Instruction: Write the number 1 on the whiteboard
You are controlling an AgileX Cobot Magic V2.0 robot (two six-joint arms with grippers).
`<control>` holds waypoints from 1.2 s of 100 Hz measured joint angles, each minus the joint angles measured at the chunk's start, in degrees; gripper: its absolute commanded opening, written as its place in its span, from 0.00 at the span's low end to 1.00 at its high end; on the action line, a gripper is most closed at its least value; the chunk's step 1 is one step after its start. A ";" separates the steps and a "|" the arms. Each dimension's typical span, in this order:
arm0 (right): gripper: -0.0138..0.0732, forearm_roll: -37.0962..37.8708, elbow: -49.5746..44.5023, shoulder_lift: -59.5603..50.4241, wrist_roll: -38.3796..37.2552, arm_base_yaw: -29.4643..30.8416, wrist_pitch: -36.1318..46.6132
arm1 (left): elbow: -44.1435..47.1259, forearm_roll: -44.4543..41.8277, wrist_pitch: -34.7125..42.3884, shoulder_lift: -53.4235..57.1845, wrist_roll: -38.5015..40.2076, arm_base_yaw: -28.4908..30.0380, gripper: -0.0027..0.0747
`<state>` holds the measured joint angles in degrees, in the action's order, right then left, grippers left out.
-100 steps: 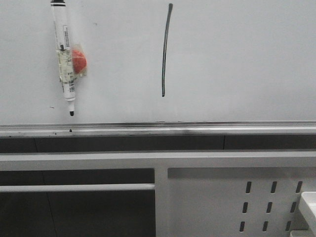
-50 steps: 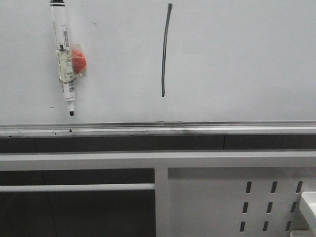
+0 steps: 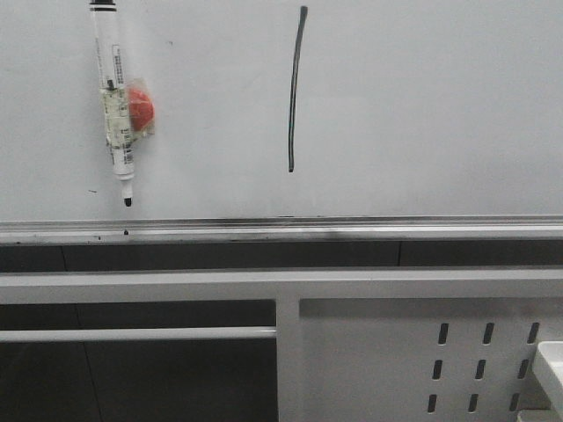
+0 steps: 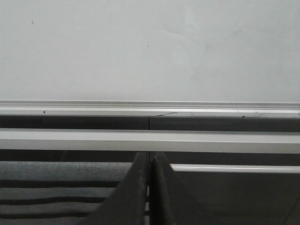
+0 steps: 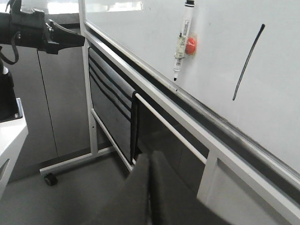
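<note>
The number 1 [image 3: 295, 88] is a thin dark, slightly curved stroke on the whiteboard [image 3: 422, 114]; it also shows in the right wrist view [image 5: 247, 62]. A marker pen [image 3: 113, 97] hangs tip down on the board, taped to a red magnet [image 3: 141, 105], also in the right wrist view [image 5: 182, 40]. My left gripper [image 4: 150, 159] is shut and empty, below the board's silver rail [image 4: 150, 107]. My right gripper [image 5: 150, 159] is shut and empty, low and away from the board. Neither gripper shows in the front view.
Below the rail [image 3: 281, 230] runs the stand's white frame [image 3: 281, 286] with a perforated metal panel [image 3: 422, 360]. A white bin's corner [image 3: 552, 365] sits at lower right. In the right wrist view my left arm [image 5: 33, 30] reaches toward the board's end, above a caster [image 5: 50, 179].
</note>
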<state>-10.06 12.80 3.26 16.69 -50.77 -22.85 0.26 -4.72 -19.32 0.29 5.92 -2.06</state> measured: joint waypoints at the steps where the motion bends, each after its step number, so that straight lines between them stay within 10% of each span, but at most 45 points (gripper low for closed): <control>1: 0.10 0.00 0.00 0.00 0.00 0.00 0.00 | 0.00 0.00 0.00 0.00 0.00 0.00 0.01; 66: 0.10 4.61 -13.23 0.00 -15.86 5.28 21.58 | 0.00 0.04 0.00 0.00 -0.12 0.00 0.01; 120: 0.10 6.30 -13.23 -3.70 -16.00 47.59 13.08 | 0.00 0.17 0.00 0.00 -0.12 0.00 0.01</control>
<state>-3.76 -0.43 -0.43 0.69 -3.18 -9.77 0.26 -4.55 -19.32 0.29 5.80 -2.06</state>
